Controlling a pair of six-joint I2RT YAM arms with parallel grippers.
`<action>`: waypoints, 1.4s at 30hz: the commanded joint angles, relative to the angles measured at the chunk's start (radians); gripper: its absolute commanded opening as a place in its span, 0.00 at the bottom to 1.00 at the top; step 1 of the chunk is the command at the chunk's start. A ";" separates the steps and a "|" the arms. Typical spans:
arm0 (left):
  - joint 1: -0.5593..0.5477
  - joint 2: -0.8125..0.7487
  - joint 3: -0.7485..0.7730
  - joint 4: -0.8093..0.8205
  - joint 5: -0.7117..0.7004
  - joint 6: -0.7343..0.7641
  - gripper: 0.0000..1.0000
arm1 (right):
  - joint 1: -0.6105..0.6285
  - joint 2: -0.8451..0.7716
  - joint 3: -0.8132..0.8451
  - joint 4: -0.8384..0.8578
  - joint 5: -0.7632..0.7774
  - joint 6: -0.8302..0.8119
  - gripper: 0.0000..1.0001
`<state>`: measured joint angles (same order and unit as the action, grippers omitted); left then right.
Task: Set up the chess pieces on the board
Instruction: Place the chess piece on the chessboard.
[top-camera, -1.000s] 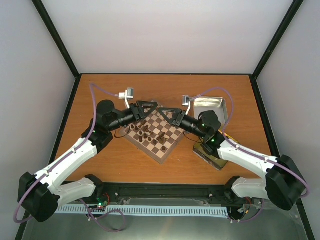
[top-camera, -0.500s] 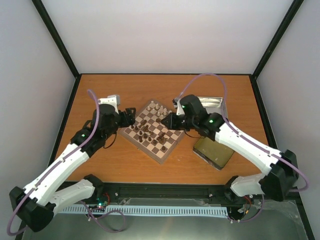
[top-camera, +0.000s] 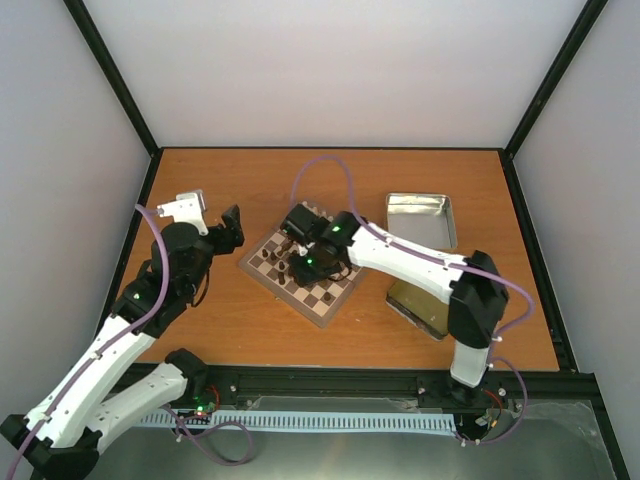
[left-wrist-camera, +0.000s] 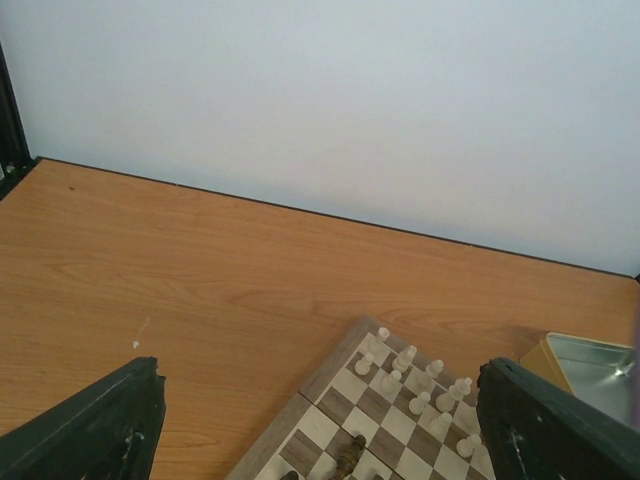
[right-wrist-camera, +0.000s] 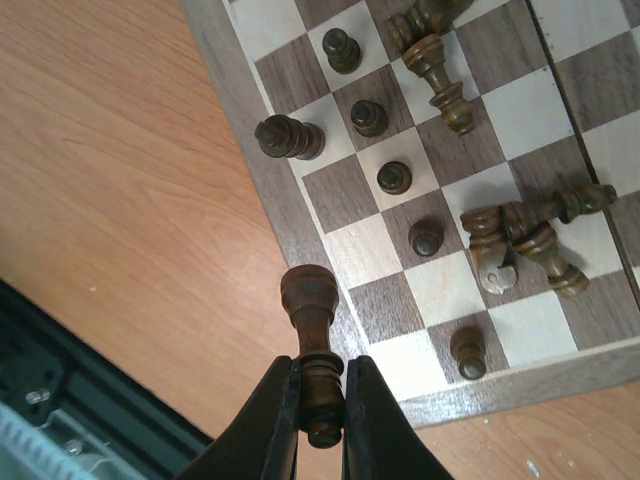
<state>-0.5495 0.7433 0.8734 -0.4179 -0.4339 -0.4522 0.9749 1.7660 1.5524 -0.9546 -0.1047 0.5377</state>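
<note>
Dark brown chess piece (right-wrist-camera: 309, 330) clamped near its top by the right gripper (right-wrist-camera: 320, 400), hanging over the rim of the board (right-wrist-camera: 440, 290); placing step in hand. Left gripper (top-camera: 231, 227) spread wide, empty, off the board's left side. Next move likely needs an upright set-down on a free edge square, clear of the toppled chessmen (right-wrist-camera: 530, 240).
</note>
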 joint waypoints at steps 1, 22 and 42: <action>0.006 -0.034 -0.005 0.006 -0.037 0.029 0.86 | 0.034 0.112 0.096 -0.114 0.054 -0.057 0.03; 0.005 -0.083 -0.039 0.025 -0.035 -0.032 0.87 | 0.042 0.364 0.309 -0.178 0.071 -0.071 0.07; 0.005 -0.082 -0.047 0.022 -0.040 -0.033 0.87 | 0.042 0.406 0.369 -0.197 0.061 -0.079 0.19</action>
<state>-0.5495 0.6674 0.8246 -0.4152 -0.4606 -0.4736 1.0088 2.1651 1.8862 -1.1351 -0.0422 0.4595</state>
